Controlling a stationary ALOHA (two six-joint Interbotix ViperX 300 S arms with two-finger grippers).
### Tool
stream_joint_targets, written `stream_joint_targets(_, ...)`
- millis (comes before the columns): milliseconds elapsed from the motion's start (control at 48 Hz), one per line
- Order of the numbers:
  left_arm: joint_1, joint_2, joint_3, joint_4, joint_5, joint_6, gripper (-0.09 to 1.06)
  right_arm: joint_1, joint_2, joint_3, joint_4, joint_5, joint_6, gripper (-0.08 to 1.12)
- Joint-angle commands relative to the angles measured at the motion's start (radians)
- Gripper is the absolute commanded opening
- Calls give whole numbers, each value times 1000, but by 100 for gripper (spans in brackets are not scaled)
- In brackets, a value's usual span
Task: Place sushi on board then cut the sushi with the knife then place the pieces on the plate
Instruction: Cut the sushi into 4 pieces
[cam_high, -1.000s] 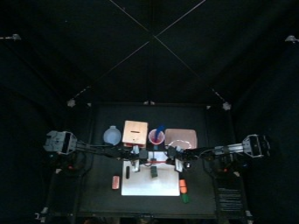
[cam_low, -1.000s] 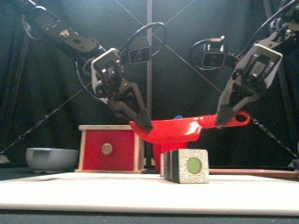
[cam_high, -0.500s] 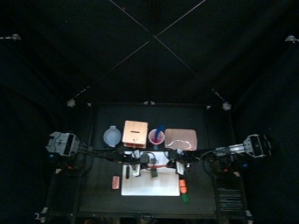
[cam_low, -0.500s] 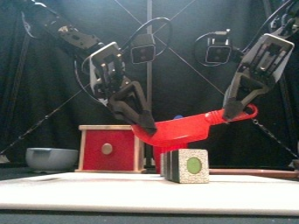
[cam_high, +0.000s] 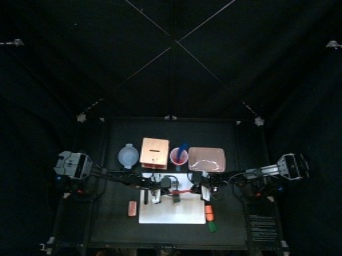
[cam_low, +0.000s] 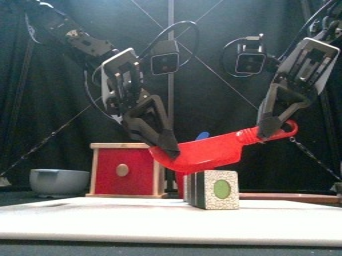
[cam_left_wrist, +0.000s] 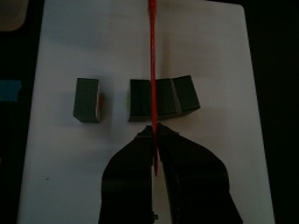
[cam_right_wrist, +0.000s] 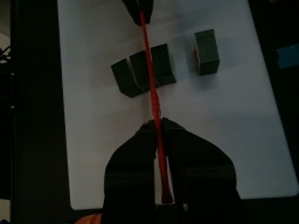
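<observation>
Both arms were black and built of blocky, jointed segments. The left arm (cam_low: 78, 42) ended in the left gripper (cam_low: 167, 152). Its two jaws were black on their outer faces and tapered to narrow tips, directly below a pale left cross-plate (cam_low: 118, 72). The right arm (cam_low: 323, 22) and right gripper (cam_low: 274, 128) matched, under a pale right cross-plate (cam_low: 307, 62). In the wrist views the jaws appeared plain matte black and broad at the root. Screws and markings could not be made out.

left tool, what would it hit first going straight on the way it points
The left tool would probably meet the row of three sushi blocks under the red knife it grips; depth is unclear.
</observation>
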Motion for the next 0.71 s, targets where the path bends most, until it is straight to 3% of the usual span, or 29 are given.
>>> stream_joint_targets(21,-9,-2,-5,-3,9,-2,40,-2,-8,-6,2,0,0,36)
stream_joint_targets(708,-5,51,-9,-3,9,-2,40,0,87,-11,8,-3,2,36)
